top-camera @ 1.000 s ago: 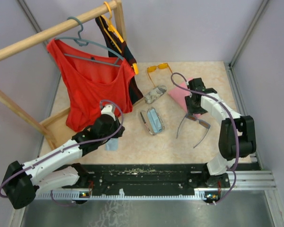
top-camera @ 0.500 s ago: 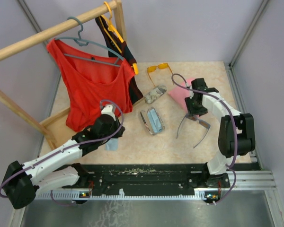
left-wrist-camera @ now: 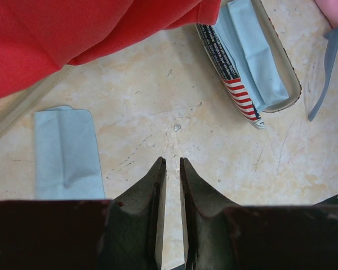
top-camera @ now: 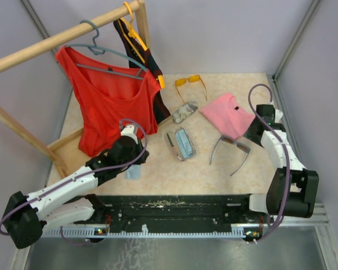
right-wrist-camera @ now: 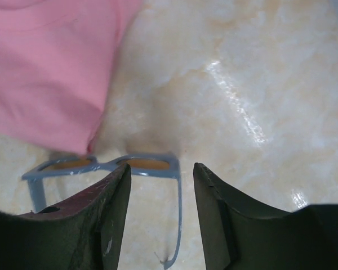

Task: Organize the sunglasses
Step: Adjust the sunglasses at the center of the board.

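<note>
The greyish-lilac sunglasses lie unfolded on the table, arms spread toward the front. My right gripper is open just to their right and holds nothing. In the right wrist view the sunglasses lie just beyond the right gripper, with one arm running down between the fingers. The orange-yellow sunglasses rest at the back of the table. My left gripper hovers low at front left. The left wrist view shows the left gripper with fingers barely apart over bare tabletop.
An open patterned case holds a light-blue cloth. A second case lies behind it. A pink cloth lies behind the grey pair. Another blue cloth lies by the left gripper. A red top hangs from the wooden rack.
The right arm has pulled back to the right, from above the pink cloth to the table's right side, so the cloth now shows whole. The left arm and both pairs have not moved.
</note>
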`<action>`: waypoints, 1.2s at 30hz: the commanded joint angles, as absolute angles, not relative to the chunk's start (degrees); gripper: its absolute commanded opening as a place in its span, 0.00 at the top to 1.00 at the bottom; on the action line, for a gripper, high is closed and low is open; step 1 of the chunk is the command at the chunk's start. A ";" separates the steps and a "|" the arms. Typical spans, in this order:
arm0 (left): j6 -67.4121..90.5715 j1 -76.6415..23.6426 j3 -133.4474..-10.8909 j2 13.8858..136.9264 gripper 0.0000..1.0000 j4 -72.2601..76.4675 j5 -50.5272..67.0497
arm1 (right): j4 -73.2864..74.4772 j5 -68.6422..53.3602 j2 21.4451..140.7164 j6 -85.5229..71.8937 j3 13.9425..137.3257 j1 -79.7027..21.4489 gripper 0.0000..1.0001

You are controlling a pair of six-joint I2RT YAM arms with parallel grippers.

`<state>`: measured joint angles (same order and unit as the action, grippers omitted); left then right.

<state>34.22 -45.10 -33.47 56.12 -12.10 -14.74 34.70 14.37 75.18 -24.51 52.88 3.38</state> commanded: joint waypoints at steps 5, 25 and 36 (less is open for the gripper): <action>34.10 -44.75 -33.53 54.10 0.78 -12.53 -13.98 | 31.23 18.70 80.14 -29.91 52.58 8.79 0.67; 34.05 -44.77 -33.23 54.91 0.78 -11.51 -13.19 | 32.70 16.98 81.88 -27.92 50.66 8.79 0.83; 34.62 -44.79 -32.81 52.13 0.79 -12.13 -13.01 | 34.09 19.65 83.75 -26.83 53.08 8.80 0.83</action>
<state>34.26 -45.10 -33.36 54.52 -12.51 -13.58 33.95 16.84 83.53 -27.68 50.28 8.91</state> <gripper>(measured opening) 0.215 0.166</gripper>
